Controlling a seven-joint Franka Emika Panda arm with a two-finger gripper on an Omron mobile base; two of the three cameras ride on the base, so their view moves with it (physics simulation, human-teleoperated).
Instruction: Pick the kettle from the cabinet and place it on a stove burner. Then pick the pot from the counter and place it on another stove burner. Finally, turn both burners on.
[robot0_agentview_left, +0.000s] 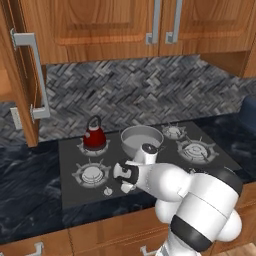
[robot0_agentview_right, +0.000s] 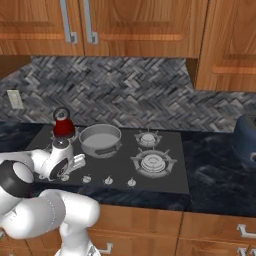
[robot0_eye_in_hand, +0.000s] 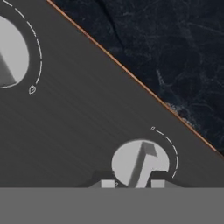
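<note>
At the cooktop's front edge, the end effector (robot0_eye_in_hand: 130, 183) pinches a knob (robot0_eye_in_hand: 141, 162) to light a burner (robot0_agentview_left: 93, 173); kettle (robot0_agentview_left: 94, 136) and pot (robot0_agentview_left: 142, 140) already sit on theirs.

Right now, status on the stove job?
Gripper closing on a front knob. Kettle sits on a back burner, pot on the middle one. Nothing in the way.

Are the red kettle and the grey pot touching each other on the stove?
Apart. The left base view shows a strip of dark cooktop between the kettle and the pot; the right base view shows the gap too.
</note>
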